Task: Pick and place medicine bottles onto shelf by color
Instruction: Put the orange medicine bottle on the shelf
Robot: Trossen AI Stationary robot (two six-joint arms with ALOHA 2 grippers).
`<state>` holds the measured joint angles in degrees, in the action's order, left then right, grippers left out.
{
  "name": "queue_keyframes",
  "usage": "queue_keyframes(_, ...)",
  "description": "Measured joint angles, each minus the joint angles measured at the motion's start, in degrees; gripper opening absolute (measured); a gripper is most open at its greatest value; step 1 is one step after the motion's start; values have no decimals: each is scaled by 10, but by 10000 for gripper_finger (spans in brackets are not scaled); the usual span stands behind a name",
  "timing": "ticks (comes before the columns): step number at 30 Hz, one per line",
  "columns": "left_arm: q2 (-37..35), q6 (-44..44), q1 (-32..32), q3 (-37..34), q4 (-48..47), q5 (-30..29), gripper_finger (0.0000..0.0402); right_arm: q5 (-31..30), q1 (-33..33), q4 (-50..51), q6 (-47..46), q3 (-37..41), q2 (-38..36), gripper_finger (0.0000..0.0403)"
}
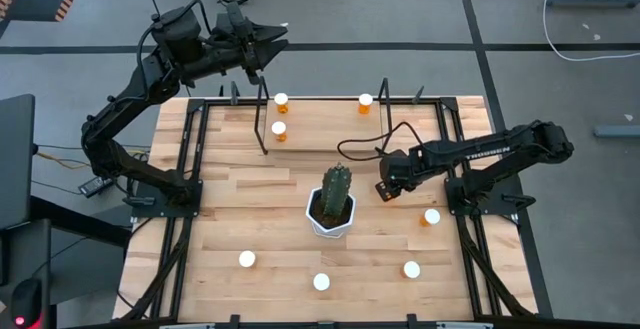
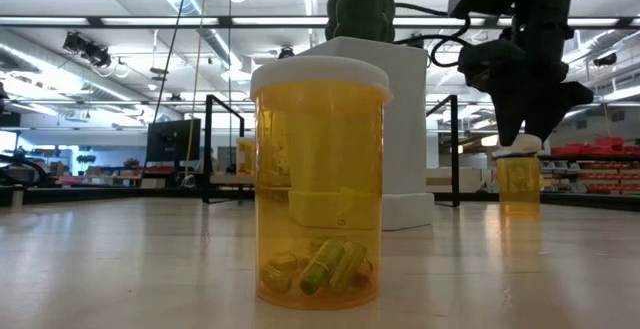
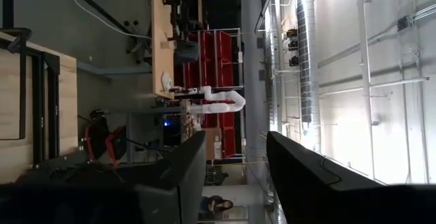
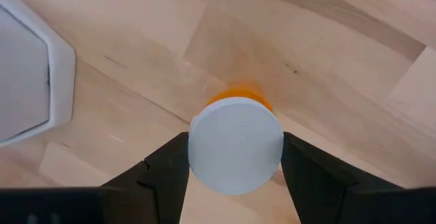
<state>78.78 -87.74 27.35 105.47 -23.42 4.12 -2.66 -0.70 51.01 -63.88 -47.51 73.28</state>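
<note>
Right gripper (image 4: 235,159) hovers over bottle (image 4: 235,144) beside pot (image 4: 34,81).

No legible text, brand, number or sign anywhere. No label on the medicine bottle (image 2: 320,184) nearest the low camera, in front of the white cactus pot (image 2: 395,129). White lettering along the right arm (image 1: 480,151), beside that pot, too small to make out.
</note>
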Motion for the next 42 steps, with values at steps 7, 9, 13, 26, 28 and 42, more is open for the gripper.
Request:
queue_keyframes(7,0,0,0,0,0,0,162,-15,-5,0,3,0,0,217)
queue_keyframes(9,0,0,0,0,0,0,162,-16,-4,0,6,0,0,217)
queue_keyframes(13,0,0,0,0,0,0,162,-8,-5,-1,6,0,9,217)
queue_keyframes(26,0,0,0,0,0,0,162,-11,-4,-10,9,-1,30,217)
queue_keyframes(28,0,0,0,0,0,0,162,-14,-4,-10,9,-1,30,217)
queue_keyframes(42,0,0,0,0,0,0,162,-16,-4,-14,9,-1,30,231)
